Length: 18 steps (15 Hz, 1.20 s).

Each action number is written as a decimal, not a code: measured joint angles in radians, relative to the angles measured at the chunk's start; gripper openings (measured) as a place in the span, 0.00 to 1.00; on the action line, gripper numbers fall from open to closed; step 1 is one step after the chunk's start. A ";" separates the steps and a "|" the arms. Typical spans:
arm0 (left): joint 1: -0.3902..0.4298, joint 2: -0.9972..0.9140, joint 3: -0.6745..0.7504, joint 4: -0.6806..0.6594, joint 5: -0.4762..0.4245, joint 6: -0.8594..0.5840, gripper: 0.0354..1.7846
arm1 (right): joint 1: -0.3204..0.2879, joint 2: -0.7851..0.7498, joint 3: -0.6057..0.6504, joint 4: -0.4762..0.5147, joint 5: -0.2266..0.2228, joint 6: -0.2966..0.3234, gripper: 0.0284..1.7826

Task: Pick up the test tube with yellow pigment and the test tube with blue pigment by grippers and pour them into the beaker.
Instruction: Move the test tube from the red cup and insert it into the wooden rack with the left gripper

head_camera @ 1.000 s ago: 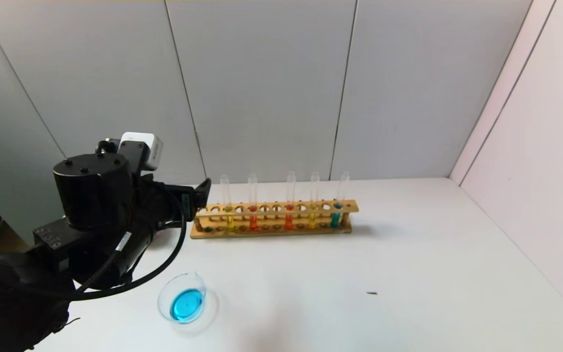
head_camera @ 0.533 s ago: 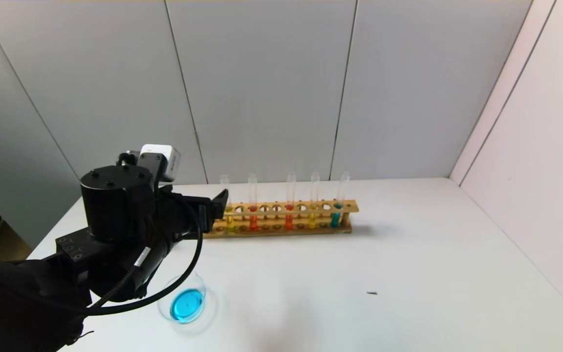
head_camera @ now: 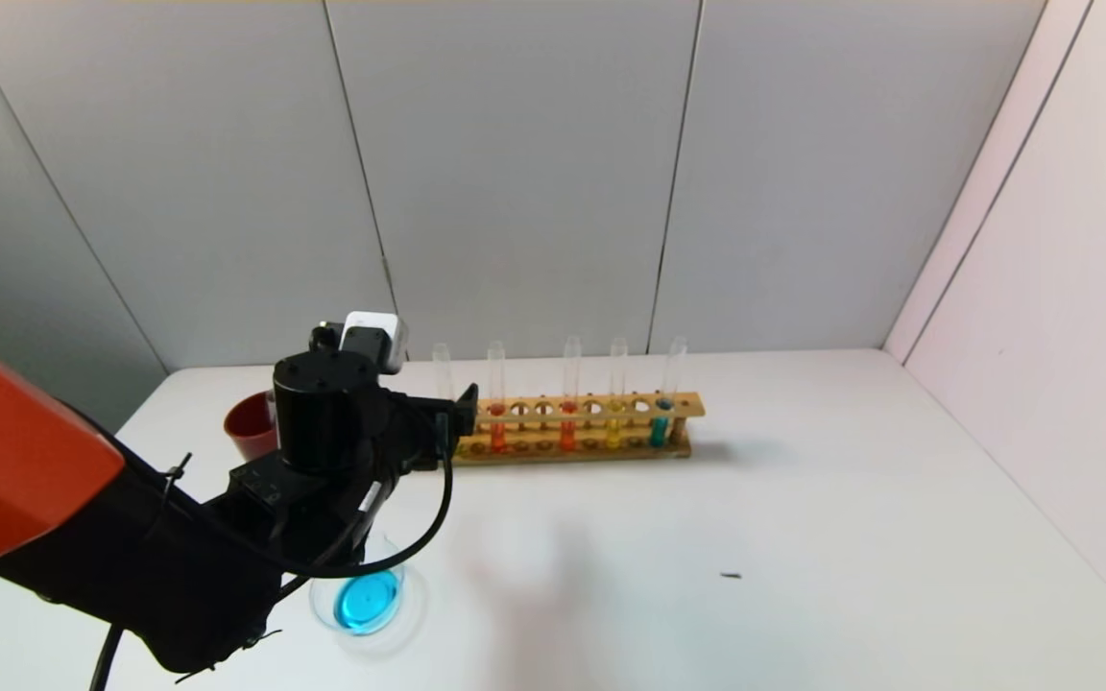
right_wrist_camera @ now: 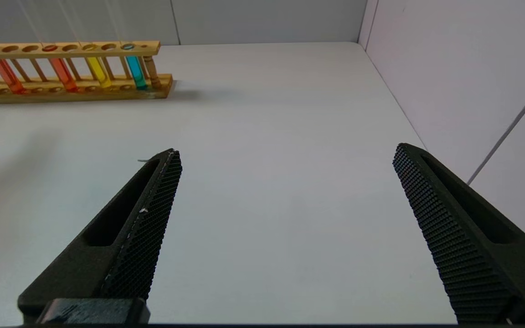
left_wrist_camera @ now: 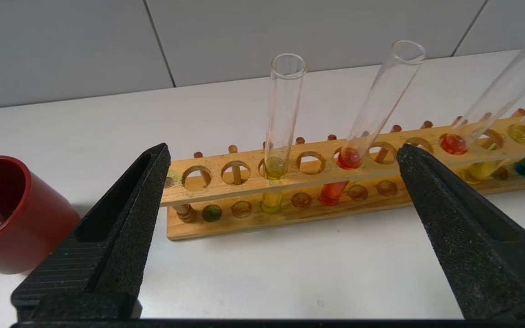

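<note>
Our left gripper (left_wrist_camera: 283,159), jaws spread, faces the wooden rack (left_wrist_camera: 317,209) with the yellow-pigment test tube (left_wrist_camera: 280,127) dead ahead; our right gripper (right_wrist_camera: 285,157) hangs spread.

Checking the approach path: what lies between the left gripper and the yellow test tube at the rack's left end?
Nothing: in the left wrist view, bare table separates the open left gripper from the yellow test tube.

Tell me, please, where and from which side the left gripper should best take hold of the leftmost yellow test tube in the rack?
Probably on the bare glass above the wooden rack. The yellow test tube stands nearly upright, its liquid end sunk in the rack's holes. Come level from the front, where the left gripper already faces it with jaws open, straddling it and the orange tube; centre on the yellow one first.
</note>
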 joint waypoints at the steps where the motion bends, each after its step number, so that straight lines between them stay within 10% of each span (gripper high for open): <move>1: 0.016 0.028 -0.014 -0.019 -0.001 0.001 0.98 | 0.000 0.000 0.000 0.000 0.000 0.000 0.95; 18: 0.074 0.244 -0.253 0.002 -0.066 0.027 0.98 | 0.000 0.000 0.000 0.000 0.000 0.000 0.95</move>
